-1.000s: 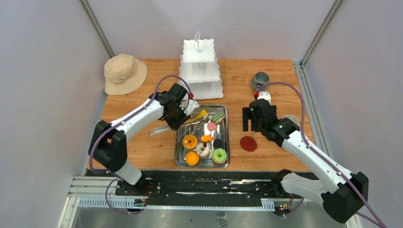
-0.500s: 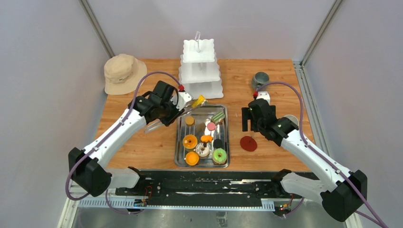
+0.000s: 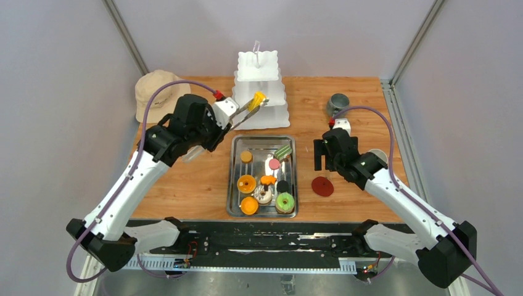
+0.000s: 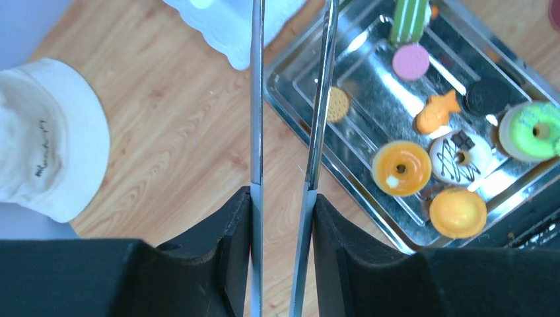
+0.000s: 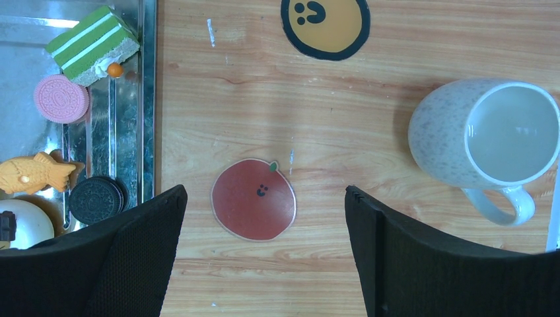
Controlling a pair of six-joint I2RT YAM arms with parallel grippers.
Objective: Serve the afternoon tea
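My left gripper (image 3: 229, 118) (image 4: 282, 198) is shut on a pair of steel tongs (image 4: 256, 99). Their tips pinch a yellow pastry (image 3: 258, 98) in the air, short of the white three-tier stand (image 3: 271, 114). The steel tray (image 3: 232, 185) holds several pastries, among them an orange donut (image 4: 401, 168), a green donut (image 3: 285, 201), a pink cookie (image 5: 61, 98) and a green cake slice (image 5: 92, 43). My right gripper (image 3: 319, 154) (image 5: 264, 189) stands open above a red apple coaster (image 5: 254, 198). The white mug (image 5: 485, 135) is just to its right and the grey mug (image 3: 337, 103) farther back.
A beige bucket hat (image 3: 151, 89) lies at the back left, partly behind my left arm. A yellow smiley coaster (image 5: 325, 23) lies on the wood beyond the red one. Grey walls close in the table on both sides.
My left arm has lifted and swung back from over the tray, carrying the tongs and yellow pastry up toward the tiered stand. The right arm has not moved.
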